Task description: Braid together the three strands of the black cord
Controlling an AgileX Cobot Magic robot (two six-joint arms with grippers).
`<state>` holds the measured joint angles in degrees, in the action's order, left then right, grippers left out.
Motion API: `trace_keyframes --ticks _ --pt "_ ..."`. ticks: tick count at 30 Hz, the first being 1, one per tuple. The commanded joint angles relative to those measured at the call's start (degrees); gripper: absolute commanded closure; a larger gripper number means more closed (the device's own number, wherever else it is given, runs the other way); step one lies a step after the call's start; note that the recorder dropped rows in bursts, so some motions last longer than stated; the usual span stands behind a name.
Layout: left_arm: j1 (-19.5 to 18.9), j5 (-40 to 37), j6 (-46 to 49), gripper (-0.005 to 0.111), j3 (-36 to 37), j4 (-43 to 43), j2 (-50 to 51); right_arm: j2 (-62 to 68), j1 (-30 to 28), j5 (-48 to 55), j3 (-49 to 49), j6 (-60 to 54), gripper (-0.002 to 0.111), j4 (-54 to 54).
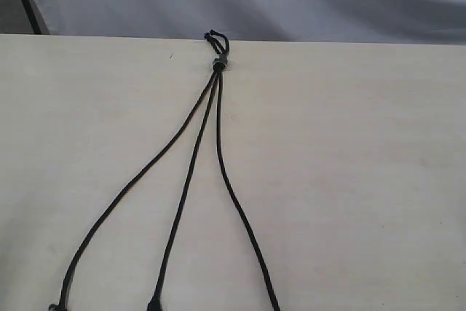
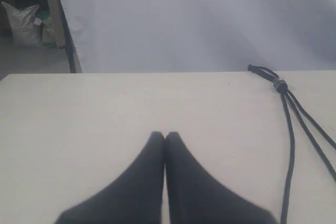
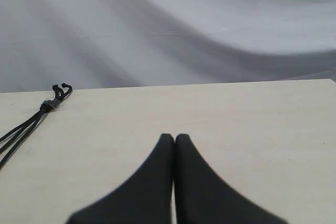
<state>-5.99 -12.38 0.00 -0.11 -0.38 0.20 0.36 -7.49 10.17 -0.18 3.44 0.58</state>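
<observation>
Well, nothing is braided yet: the black cord (image 1: 218, 78) lies flat on the pale, smooth surface (image 1: 364, 180), with its small bead (image 1: 218, 64) and short loop (image 1: 217, 38) at the edge. The three strands (image 1: 191, 172) fan out, thin, round and limp. The left hand (image 2: 165, 136) and right hand (image 3: 174, 137) are both closed, empty and clear of it. Such slack cord could slip from a pinch or cross wrongly. I cannot tell whether the bead is fixed; if not, it may drag.

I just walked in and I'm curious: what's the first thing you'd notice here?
The black cord on the pale table: its three strands fan out, unbraided, from a small bead at the far edge. In the wrist views, the left gripper and right gripper are shut, holding nothing.
</observation>
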Motion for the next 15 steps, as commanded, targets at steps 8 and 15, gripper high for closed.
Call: trace_keyframes --ticks 8,15 --pt "-0.1 0.1 0.0 0.106 0.1 0.0 -0.2 -0.4 -0.3 -0.4 0.2 -0.3 0.108 -0.2" --pt "-0.1 0.1 0.0 0.106 0.1 0.0 -0.2 -0.4 -0.3 -1.1 0.2 0.5 0.108 0.3"
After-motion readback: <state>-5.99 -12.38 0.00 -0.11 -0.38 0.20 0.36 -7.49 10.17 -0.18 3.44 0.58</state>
